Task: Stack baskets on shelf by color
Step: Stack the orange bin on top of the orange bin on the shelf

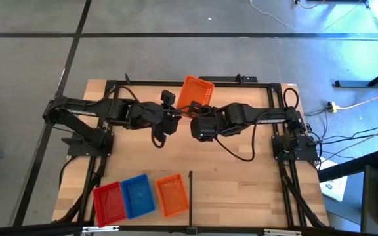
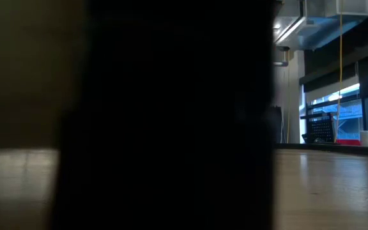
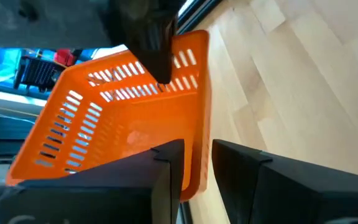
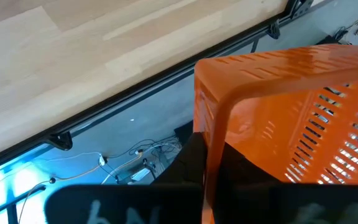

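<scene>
An orange basket hangs tilted above the far middle of the table, its open side toward my left arm. My right gripper is shut on it. My left gripper is open, one finger on each side of the basket's near side wall; a sliver of table shows beside one finger. At the near left, a red basket, a blue basket and an orange basket lie side by side on the shelf. My right gripper pinches the rim of the held basket's wall on the side away from my left gripper. One finger is inside the basket and the other outside. In the right wrist view that wall runs down between the fingers. The basket is lifted clear and tipped on edge.
A thin black divider bar stands right of the three lying baskets. The table's black frame runs just behind the held basket. Bare wood lies near and right. A dark shape fills most of the low view.
</scene>
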You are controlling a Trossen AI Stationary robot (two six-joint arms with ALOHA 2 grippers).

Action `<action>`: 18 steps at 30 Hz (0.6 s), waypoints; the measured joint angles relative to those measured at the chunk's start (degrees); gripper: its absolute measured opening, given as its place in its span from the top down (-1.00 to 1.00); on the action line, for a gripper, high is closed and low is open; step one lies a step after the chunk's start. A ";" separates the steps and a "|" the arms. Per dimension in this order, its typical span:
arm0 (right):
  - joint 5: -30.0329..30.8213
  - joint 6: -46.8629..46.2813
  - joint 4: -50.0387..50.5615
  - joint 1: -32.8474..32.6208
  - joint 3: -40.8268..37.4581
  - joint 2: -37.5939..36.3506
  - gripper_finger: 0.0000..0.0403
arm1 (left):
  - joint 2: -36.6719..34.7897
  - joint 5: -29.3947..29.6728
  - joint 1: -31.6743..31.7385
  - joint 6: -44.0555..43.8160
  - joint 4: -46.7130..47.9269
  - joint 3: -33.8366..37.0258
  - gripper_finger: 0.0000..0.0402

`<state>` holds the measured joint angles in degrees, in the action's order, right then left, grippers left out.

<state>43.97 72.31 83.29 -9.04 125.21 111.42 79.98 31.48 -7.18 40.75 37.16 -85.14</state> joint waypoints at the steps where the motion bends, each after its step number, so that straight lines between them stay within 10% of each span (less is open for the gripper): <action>1: 0.00 0.04 0.01 0.01 0.00 0.00 1.00 | 0.32 -0.23 0.32 -0.04 0.30 -0.10 0.63; 18: -0.14 -0.18 -3.52 0.11 -0.04 0.02 0.92 | 1.35 0.76 0.80 2.22 1.71 -0.04 0.98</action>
<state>43.83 72.14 79.76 -8.93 125.16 111.44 81.33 32.24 -6.38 42.97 38.87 -85.19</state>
